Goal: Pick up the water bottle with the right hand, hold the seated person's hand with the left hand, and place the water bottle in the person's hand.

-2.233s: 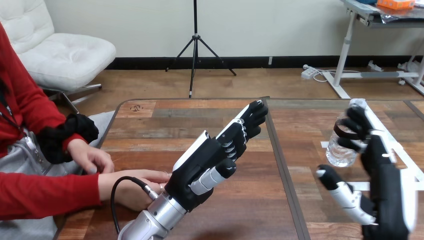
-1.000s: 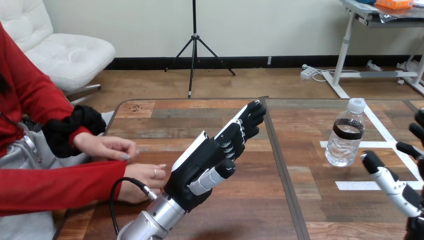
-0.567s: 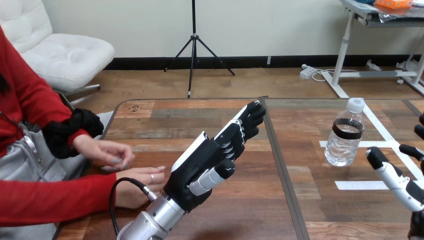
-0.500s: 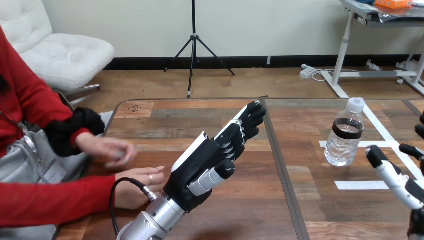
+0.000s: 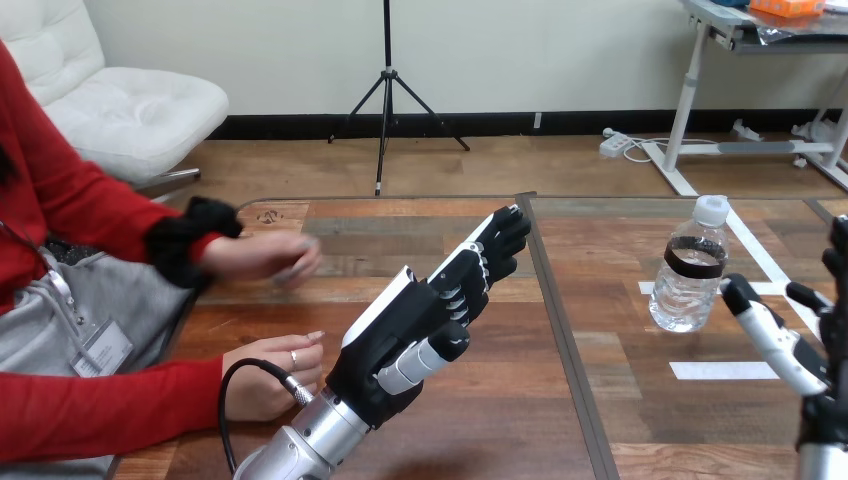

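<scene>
Nearby, water bottle upright; right hand spread — apart.

My left hand is matt black plastic on palm and fingers, with smooth white shells of light gloss on its back. My left forearm is silver metal in a satin finish, ribbed near the wrist. My right hand shows the same matt black body and smooth white shell pieces. The table is wood planking in mixed brown tones, with visible grain and a low sheen, and is split by a dark strip. White tape lies flat and matt on it. The water bottle is clear, ribbed, glossy plastic with a white plastic cap and a dark label band.
</scene>
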You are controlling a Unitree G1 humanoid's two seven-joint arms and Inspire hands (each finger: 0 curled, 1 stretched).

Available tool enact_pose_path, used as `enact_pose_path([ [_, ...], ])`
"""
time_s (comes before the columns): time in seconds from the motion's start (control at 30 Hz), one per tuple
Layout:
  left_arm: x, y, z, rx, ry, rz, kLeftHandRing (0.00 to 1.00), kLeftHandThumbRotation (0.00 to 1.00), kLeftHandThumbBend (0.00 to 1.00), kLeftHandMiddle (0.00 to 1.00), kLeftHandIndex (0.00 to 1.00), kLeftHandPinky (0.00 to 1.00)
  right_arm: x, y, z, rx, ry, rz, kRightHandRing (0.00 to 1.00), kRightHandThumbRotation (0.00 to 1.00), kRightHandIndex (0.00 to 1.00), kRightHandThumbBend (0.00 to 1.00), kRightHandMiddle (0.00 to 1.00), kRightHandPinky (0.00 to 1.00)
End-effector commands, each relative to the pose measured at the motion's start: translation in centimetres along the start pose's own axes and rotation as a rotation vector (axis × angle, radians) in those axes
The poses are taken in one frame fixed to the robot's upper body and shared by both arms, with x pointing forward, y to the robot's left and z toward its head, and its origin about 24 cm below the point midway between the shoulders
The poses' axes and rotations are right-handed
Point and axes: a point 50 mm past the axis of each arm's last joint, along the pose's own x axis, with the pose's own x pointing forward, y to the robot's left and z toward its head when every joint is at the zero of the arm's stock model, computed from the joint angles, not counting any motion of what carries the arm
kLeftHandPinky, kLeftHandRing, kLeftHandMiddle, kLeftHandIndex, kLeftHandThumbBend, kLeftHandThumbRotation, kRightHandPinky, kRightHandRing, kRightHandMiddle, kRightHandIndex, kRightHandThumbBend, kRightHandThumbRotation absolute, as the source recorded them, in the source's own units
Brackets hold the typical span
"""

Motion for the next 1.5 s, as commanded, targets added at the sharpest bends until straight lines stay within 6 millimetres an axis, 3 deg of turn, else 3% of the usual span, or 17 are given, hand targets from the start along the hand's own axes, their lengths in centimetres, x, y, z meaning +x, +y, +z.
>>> enact_pose_path([
  [0.0, 0.9, 0.3, 0.9, 0.033, -0.065, 0.011, 1.0, 0.85, 1.0, 1.0, 1.0, 1.0, 2.7, 0.6, 1.3, -0.009, -0.053, 0.023, 0.97, 0.54, 0.96, 1.0, 0.96, 0.82],
  [1.47, 0.7, 0.0, 0.9, 0.025, -0.092, 0.027, 1.0, 0.84, 1.0, 1.0, 1.0, 1.0, 6.1, 2.8, -0.8, -0.098, 0.139, 0.134, 0.99, 0.59, 1.0, 1.0, 0.98, 0.86],
])
